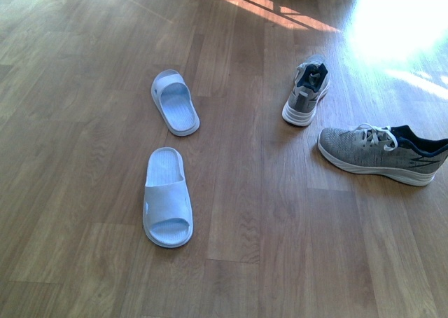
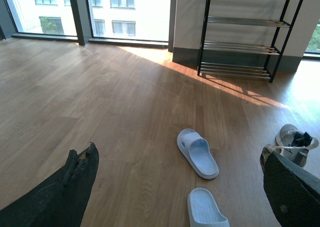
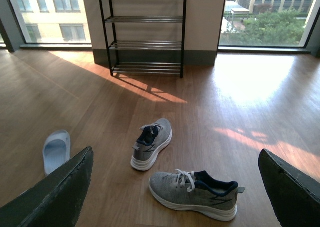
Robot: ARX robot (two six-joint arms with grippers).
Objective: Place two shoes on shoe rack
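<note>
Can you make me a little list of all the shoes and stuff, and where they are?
Sandals: near slide sandal and far slide sandal, apart on the floor
Sneakers: near sneaker and far sneaker, right of the sandals
Shoe rack: beyond the shoes, none on its shelves in view
Claws: left claw and right claw open, holding nothing

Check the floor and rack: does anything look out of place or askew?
Yes. All four shoes lie loose on the floor, none on the rack. The far sneaker runs front to back; the near sneaker lies crosswise to it. The far slide and near slide are angled differently.
</note>
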